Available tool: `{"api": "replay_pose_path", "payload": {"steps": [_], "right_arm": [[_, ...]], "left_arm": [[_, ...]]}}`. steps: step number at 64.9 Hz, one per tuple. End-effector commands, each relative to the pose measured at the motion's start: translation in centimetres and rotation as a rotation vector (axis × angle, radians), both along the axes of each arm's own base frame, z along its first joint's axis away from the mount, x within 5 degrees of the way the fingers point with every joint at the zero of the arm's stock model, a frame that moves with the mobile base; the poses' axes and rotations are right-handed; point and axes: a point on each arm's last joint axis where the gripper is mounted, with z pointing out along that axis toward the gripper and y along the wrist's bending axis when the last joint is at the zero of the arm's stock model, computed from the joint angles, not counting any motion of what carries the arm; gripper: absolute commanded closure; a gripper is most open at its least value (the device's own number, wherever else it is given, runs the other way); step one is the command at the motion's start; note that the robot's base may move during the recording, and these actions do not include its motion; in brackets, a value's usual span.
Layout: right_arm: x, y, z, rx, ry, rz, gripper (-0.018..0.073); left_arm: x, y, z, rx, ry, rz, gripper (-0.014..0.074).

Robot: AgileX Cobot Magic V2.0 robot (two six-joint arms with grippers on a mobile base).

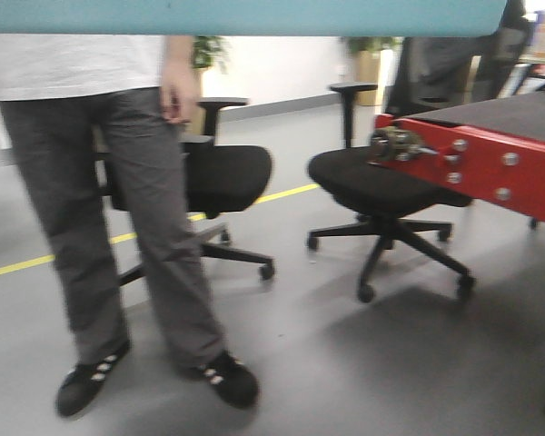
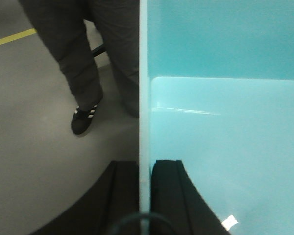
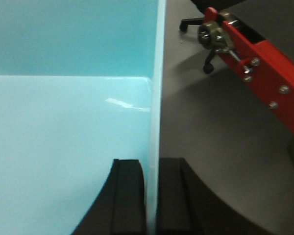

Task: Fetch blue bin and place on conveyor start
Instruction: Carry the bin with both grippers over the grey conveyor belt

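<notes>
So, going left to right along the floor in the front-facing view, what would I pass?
Standing person in dark grey trousers → black office chair → second black office chair → glossy red metal conveyor frame with silver bolts. The pale turquoise plastic bin runs along the top edge.

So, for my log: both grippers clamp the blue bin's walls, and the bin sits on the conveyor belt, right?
No, it is not on the belt. The right wrist view shows the blue bin held above the floor, with the conveyor start off to its side.
</notes>
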Motion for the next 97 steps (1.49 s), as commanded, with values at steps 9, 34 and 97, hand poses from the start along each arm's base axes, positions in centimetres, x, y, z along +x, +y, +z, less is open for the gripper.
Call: {"api": "replay_pose_path", "payload": {"steps": [9, 34, 97], "right_arm": [[-0.16, 0.11, 1.16, 0.022, -0.07, 0.029, 0.0721], [-0.16, 0.11, 1.16, 0.022, -0.07, 0.029, 0.0721], [-0.17, 0.1, 1.14, 0.021, -0.067, 0.028, 0.0721]], "left_arm": [[0.15, -0.26, 0.41, 0.001, -0.04, -0.024, 0.0707], [0.15, -0.26, 0.41, 0.001, -0.04, -0.024, 0.0707], [0.15, -0.25, 0.42, 0.002, -0.041, -0.024, 0.0707]]}}
